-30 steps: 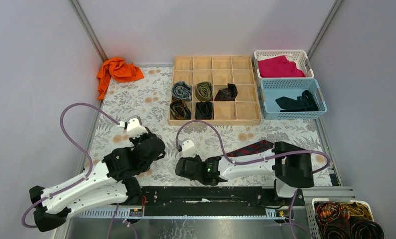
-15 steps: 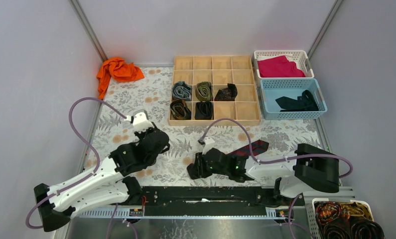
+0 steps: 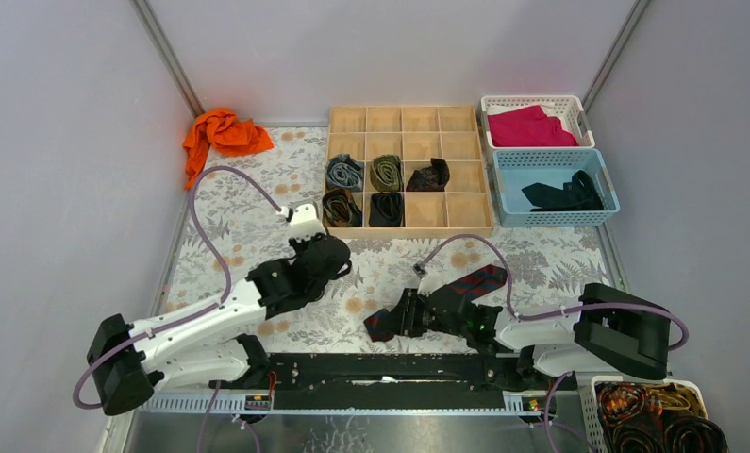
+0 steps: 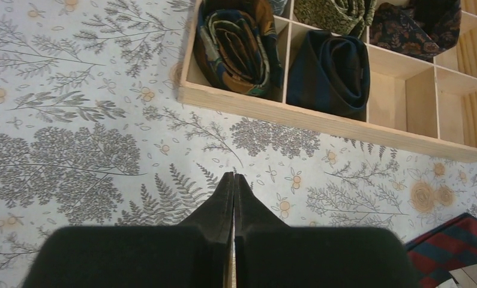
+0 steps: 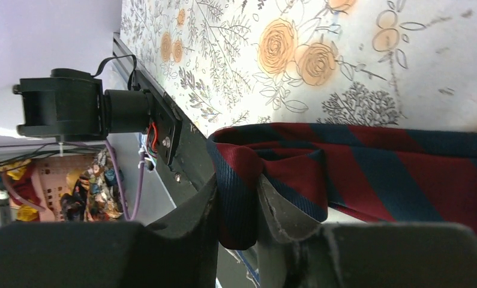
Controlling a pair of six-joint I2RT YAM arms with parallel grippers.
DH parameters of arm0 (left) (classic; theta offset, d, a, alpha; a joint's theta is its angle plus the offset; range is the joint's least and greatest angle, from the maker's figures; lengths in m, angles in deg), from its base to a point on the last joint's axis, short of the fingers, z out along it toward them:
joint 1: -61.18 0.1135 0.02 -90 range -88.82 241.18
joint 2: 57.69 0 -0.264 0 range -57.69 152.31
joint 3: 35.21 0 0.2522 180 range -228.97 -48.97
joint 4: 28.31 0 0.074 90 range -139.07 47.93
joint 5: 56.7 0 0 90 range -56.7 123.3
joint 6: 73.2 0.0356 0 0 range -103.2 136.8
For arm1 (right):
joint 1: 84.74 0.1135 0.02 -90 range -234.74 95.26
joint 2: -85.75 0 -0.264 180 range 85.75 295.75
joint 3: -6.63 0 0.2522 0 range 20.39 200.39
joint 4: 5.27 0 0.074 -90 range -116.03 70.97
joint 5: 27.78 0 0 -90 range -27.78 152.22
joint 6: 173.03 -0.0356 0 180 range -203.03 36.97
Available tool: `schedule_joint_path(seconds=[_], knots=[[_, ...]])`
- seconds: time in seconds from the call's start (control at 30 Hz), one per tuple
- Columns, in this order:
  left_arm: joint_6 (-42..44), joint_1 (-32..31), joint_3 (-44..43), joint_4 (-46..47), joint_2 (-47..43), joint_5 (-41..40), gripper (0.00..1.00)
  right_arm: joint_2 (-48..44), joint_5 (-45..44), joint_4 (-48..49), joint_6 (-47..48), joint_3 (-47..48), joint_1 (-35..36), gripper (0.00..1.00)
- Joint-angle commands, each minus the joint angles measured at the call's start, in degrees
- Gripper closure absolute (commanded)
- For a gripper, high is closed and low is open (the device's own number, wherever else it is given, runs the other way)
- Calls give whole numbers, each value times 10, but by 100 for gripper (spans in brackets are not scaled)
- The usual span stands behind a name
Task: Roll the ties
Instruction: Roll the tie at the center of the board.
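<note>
Striped tie [image 3: 476,280]: where is it, who has it?

Flat on the floral mat [image 3: 258,198], near edge, right of centre, between the wooden organizer [image 3: 408,229] and the arm bases. It runs diagonally away from the right gripper [image 3: 385,324] and is partly hidden under that arm.

Grip state?

Right jaws are part-closed, pinching the doubled-over end of the striped tie [image 5: 368,174]. Wrist view shows the fold sitting between the fingers [image 5: 188,228], and the fabric thickness is what holds them apart. Left gripper [image 4: 233,187] is fully closed with nothing in it, hovering over bare mat just in front of the organizer.

Why is the right arm laid so low?

Looks set up to roll: gripper on its side at mat level, folded end as the core. My read, not confirmed.

And left?

Probably closed so it can press the strip as one narrow point, or just stay clear. Can't tell which.

Progress?

Five rolled ties [image 3: 386,173] sit in compartments across two rows, and the front row has two free cells on the right. Black tie [image 3: 564,193] waits in the blue basket [image 3: 555,219]. This one is barely started, no coil yet.
</note>
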Motion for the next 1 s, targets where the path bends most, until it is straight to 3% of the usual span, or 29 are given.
schedule_joint_path(seconds=[0.0, 0.47, 0.8, 0.97], knots=[[21, 3, -26, 60, 25, 14, 100, -20, 27, 81, -47, -39, -22, 74], [39, 3, -36, 108, 78, 37, 100, -45, 20, 123, -57, -100, -67, 73], [43, 3, -35, 122, 100, 48, 100, -43, 1, 49, -33, -101, -77, 60], [47, 3, -32, 134, 112, 56, 100, -78, -31, -51, 2, -79, -77, 57]])
